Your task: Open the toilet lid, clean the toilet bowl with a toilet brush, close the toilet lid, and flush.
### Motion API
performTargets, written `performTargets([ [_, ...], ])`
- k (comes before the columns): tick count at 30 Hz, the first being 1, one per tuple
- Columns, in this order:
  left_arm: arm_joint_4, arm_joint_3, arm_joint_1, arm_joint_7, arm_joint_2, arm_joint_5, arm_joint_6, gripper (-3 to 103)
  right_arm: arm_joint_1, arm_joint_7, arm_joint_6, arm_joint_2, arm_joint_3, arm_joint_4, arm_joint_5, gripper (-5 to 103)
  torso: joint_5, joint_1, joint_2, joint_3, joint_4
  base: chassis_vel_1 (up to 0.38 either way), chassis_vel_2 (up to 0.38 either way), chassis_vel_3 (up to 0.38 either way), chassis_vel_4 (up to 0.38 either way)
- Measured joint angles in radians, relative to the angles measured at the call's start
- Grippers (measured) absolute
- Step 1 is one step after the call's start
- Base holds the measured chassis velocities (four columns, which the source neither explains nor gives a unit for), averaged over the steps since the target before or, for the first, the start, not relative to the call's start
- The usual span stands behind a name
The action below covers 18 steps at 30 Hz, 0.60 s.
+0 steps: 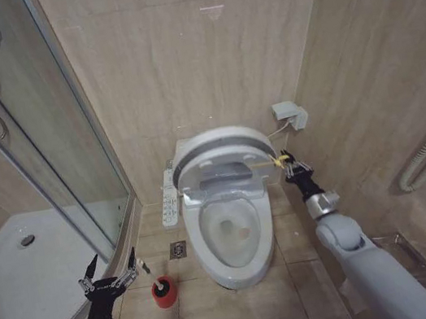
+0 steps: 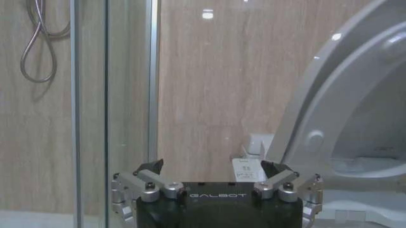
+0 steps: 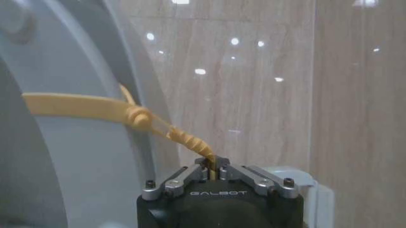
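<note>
tight spot here. the toilet sits against the back wall with the glass shower door (image 1: 71,151) close on my left and a tiled wall (image 1: 381,80) close on my right, so there's only a strip of floor (image 1: 240,312) on each side of the bowl (image 1: 228,235). the bowl is open to view, pale and a bit stained inside.

the lid (image 1: 219,148) is raised, leaning back toward the wall but not flat against it; the seat ring looks up with it, though i can't separate the two cleanly from the head view. a yellow strap (image 3: 95,105) runs across the lid's edge and off its right side.

my right claw (image 1: 293,168) is up beside the lid's right edge, fingers pinched down narrow on the end of that strap; in the right wrist view the twisted yellow tail goes straight into the closed tips (image 3: 212,164). the claw touches only the strap, not the lid itself.

my left claw (image 1: 111,275) hangs low over the floor by the shower tray (image 1: 19,276) rim, fingers spread wide, holding nothing. just beside it, toward the bowl, stands the red holder (image 1: 164,293) with the dark brush (image 1: 161,283) head in it; the handle is hard to make out from above. claw and holder are near but apart.

the button panel (image 1: 170,193) runs along the toilet's left side. a small white box (image 1: 291,115) on the right wall sits above my right claw.
</note>
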State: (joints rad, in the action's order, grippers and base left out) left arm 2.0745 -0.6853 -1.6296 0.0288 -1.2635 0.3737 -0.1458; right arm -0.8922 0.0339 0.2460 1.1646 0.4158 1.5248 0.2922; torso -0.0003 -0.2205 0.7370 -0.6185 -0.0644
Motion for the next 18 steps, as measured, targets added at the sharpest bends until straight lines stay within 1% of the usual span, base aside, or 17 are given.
performTargets([
  [2, 0.000, 0.000, 0.000, 0.000, 0.000, 0.000, 0.000, 100, 0.018, 0.000, 0.000, 0.001, -0.007, -0.012, 0.002, 6, -0.0001, 0.000, 0.000, 0.000, 0.0000, 0.000, 0.000, 0.000, 0.000],
  [3, 0.000, 0.000, 0.000, 0.000, 0.000, 0.000, 0.000, 100, 0.063, 0.001, -0.001, 0.007, -0.024, -0.044, 0.007, 6, 0.0000, 0.000, 0.000, 0.000, -0.0001, 0.000, 0.000, 0.000, 0.000],
  [9, 0.000, 0.000, 0.000, 0.000, 0.000, 0.000, 0.000, 100, 0.175, 0.005, -0.014, 0.021, -0.066, -0.110, 0.027, 6, 0.0001, 0.000, 0.000, 0.000, -0.0002, 0.000, 0.000, 0.000, 0.000],
  [18, 0.000, 0.000, 0.000, 0.000, 0.000, 0.000, 0.000, 100, 0.291, 0.007, -0.040, 0.014, -0.110, -0.157, 0.053, 6, 0.0003, 0.000, 0.000, 0.000, 0.0002, 0.000, 0.000, 0.000, 0.000],
])
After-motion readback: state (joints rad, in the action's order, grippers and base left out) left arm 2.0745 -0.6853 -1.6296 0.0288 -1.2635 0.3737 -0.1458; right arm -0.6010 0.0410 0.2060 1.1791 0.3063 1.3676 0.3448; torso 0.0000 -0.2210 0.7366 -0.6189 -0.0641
